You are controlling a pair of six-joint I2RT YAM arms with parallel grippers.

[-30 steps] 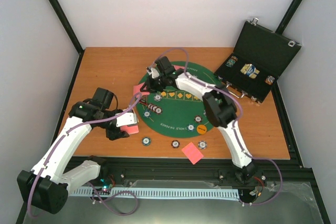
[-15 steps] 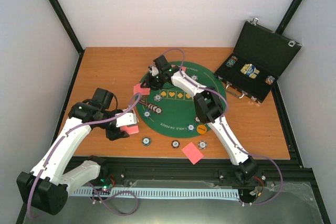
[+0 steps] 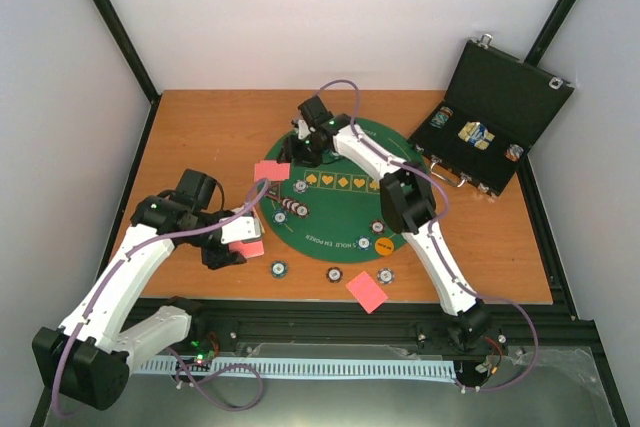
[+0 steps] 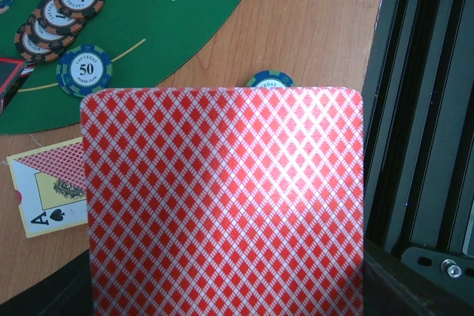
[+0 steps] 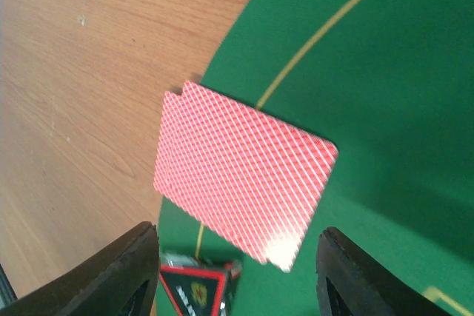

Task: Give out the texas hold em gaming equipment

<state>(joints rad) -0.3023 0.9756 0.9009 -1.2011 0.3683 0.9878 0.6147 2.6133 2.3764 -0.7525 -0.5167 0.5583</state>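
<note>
One red-backed card [image 3: 367,293] lies on the table [image 3: 200,137] nearest the bases, with three loose chips [image 3: 334,273] in a row just beyond. The left gripper [image 3: 235,245] pinches a deck [image 4: 222,197] that blocks most of its wrist view; a face-up ace [image 4: 43,199] peeks out beside it. Farther off, the right gripper [image 5: 237,260] hangs spread wide over two overlapping cards [image 5: 241,172] at the green mat [image 3: 345,217] rim. An open black case [image 3: 500,117] sits far right.

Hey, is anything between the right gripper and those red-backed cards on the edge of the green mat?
Nothing visible. The cards lie bare ahead of the open right gripper, straddling mat and table. A black-and-red box sits by their near corner, not over them.
</note>
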